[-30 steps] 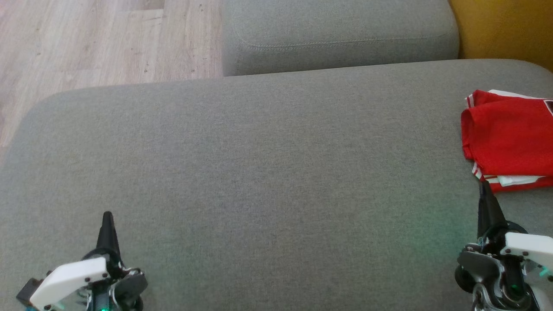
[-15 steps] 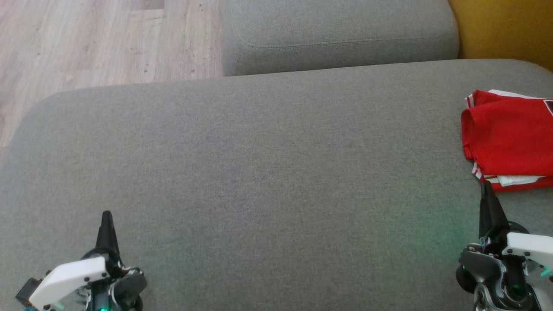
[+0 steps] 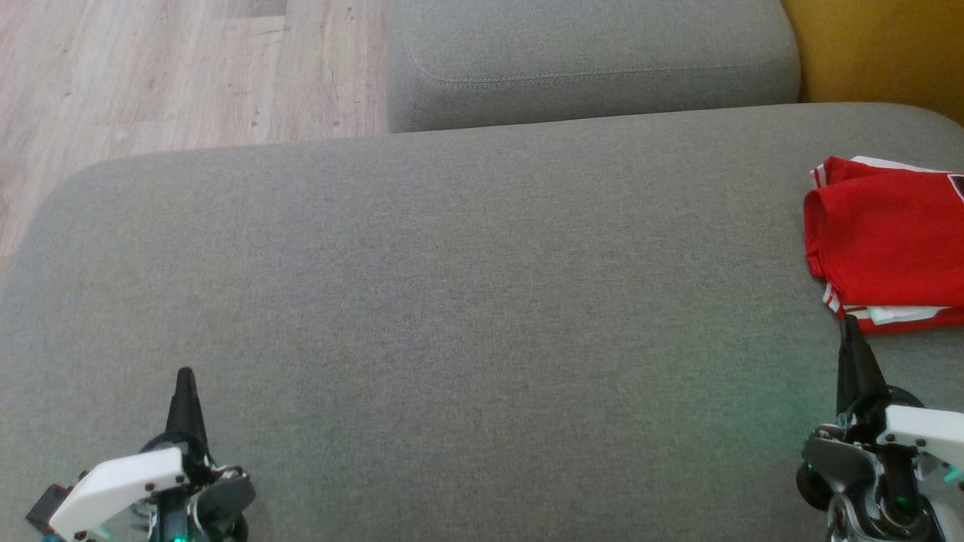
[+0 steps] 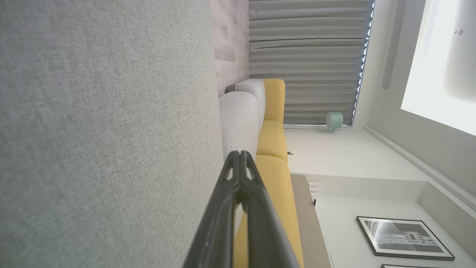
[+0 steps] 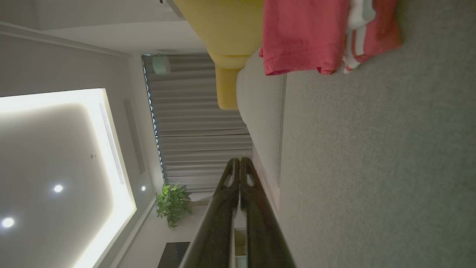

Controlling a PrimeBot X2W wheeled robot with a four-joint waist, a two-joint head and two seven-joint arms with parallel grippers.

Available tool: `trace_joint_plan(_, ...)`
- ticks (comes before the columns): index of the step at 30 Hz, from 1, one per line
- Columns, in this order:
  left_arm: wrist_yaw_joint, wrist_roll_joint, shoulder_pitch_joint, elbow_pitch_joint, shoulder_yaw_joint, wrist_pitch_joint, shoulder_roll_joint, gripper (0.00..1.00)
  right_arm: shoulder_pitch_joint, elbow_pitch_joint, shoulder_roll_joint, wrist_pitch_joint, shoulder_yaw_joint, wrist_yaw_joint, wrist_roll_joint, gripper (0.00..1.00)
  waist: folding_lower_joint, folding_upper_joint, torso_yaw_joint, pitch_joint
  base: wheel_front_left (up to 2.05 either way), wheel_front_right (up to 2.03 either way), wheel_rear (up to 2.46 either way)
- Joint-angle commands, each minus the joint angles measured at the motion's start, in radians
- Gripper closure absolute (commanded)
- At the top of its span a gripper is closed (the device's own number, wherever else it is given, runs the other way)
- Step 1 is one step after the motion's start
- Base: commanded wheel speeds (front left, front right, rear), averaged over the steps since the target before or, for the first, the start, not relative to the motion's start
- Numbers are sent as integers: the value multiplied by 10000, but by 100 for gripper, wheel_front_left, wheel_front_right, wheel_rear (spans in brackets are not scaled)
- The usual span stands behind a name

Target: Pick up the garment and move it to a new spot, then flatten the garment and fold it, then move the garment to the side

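Over the last second almost nothing had changed. At the lower left of the head view the left end effector (image 3: pixel 184 374) sat where it had been, its two dark fingers pressed together and empty, above the bare grey sofa seat (image 3: pixel 482 301). At the lower right the right end effector (image 3: pixel 849 322), likewise closed on nothing, had hardly moved, its tip just short of the garment's near hem. Judged from that stillness, the work looked finished or paused: the red garment (image 3: pixel 889 241) lay folded at the far right edge of the frame, off to the side, untouched by either arm.

The garment's rounded fold faced left, toward the middle of the seat, with white-striped hems showing at its upper-left and lower-left corners. Its visible part ran up and down the frame, but the right edge cut it off, so its true long axis could not be told.
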Motion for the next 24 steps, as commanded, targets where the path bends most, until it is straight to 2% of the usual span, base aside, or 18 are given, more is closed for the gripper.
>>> trace_joint_plan(1,-67,51,-509,-274,384,34,77,100,-526,-302,-87,95,176,-7,-34,100,0,0,0,0,0,0,0)
trace_joint_plan(24,-67,111,-515,-270,455,91,27,100,-532,-298,-37,152,105,-7,-93,100,0,0,0,-1,0,0,0)
